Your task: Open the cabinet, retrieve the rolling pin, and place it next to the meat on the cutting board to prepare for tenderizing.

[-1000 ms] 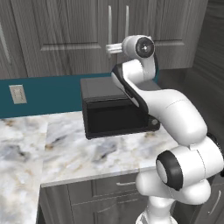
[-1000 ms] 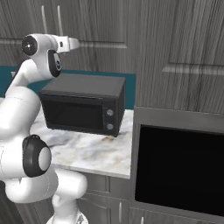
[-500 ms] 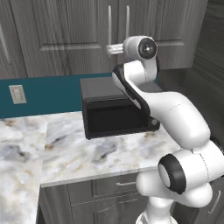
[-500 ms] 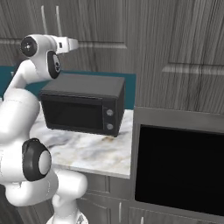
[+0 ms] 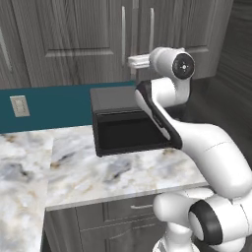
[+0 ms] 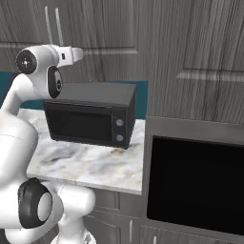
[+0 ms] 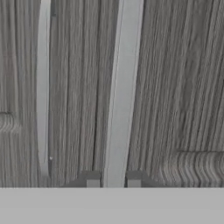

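Kitchen cabinet slightly open, I have the gripper spread narrowly around 1 vertical bar handle, its long axis between my fingertips.

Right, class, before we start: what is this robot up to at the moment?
The arm is raised to the cabinet above the microwave, whose right door is starting to open. In the hand view the gripper has a fingertip on each side of the lower end of one door handle, closed on it. The other handle stands beside it.
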{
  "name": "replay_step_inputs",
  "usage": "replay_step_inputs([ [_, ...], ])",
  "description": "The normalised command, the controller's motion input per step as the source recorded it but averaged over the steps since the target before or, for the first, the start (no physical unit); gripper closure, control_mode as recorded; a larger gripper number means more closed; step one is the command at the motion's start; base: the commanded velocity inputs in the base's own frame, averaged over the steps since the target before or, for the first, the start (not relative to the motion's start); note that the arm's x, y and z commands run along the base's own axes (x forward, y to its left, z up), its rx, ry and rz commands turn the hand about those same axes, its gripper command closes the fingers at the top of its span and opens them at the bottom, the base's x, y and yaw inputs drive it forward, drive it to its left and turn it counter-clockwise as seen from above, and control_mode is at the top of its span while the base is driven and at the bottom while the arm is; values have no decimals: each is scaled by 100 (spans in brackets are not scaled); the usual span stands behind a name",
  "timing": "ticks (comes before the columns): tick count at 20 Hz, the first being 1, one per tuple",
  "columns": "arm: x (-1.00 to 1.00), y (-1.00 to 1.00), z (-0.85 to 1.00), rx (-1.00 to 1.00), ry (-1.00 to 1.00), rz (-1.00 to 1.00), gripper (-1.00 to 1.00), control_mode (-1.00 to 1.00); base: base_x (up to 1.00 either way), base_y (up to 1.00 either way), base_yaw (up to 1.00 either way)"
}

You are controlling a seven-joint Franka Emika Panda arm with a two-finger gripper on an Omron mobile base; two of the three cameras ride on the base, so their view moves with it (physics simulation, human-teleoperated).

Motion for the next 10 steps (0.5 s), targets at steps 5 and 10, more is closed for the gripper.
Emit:
replay_step_inputs([
  [5, -71, -13, -1, 0, -1, 2, 100, -100, 0, 0, 0],
  [10, -69, -24, -2, 0, -1, 5, 100, -100, 0, 0, 0],
])
